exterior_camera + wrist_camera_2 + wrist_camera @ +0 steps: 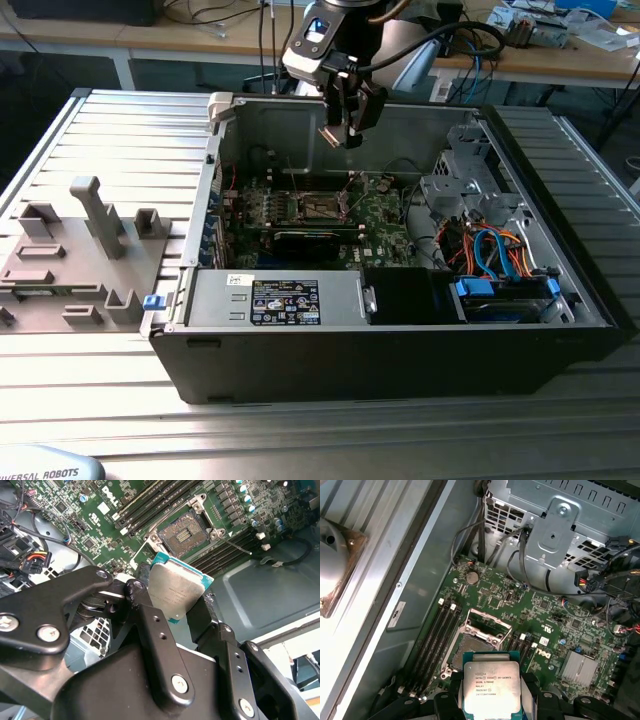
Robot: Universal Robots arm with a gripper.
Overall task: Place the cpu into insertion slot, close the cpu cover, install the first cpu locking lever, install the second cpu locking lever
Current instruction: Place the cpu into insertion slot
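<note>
Silver-topped, the cpu (175, 592) sits pinched by its edges in the tool (345, 130), which hangs above the open computer case (400, 350), well apart from the green motherboard (545, 625). The insertion slot (184, 532) lies bare beneath. The chip looks tilted to me; set down askew or off-centre, it could bend the socket contacts or slip from the grip.

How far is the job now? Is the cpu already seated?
Done: the gripper has the cpu, jaws shut on its edges. In hand: it hangs above the green board. Left: the insertion slot is empty and the cpu cover stands open, so seating, closing and locking are not yet done.
</note>
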